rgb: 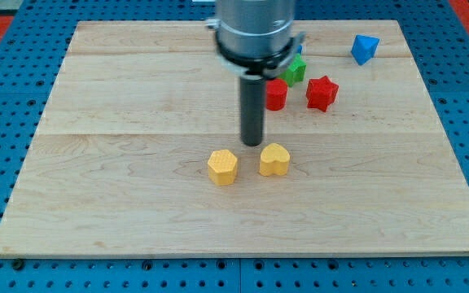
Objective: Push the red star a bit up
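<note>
The red star (322,92) lies on the wooden board right of centre, toward the view's top. My tip (253,143) rests on the board well to the star's lower left, just above the gap between the yellow hexagon (223,166) and the yellow heart (274,159). It touches neither. A second red block (276,94), shape unclear, sits left of the star and is partly hidden by my rod.
A green block (295,70) sits just above the red block, partly behind the arm, with a sliver of a blue block (299,50) above it. A blue block (365,49) lies at the view's top right. The board's edge (234,255) runs along the bottom, with blue pegboard around.
</note>
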Motion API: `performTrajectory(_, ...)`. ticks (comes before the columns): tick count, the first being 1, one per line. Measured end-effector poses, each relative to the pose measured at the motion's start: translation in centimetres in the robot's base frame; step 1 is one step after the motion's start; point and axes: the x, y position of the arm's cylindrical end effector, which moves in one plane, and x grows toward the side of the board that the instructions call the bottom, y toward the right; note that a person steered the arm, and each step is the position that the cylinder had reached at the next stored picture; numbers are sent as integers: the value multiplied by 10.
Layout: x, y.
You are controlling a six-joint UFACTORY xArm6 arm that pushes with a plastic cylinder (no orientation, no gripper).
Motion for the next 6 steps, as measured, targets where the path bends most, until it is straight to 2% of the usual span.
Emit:
performTrajectory(1,-20,38)
performTrajectory(4,-66,80)
performTrajectory(5,-68,86)
performTrajectory(6,-50,63)
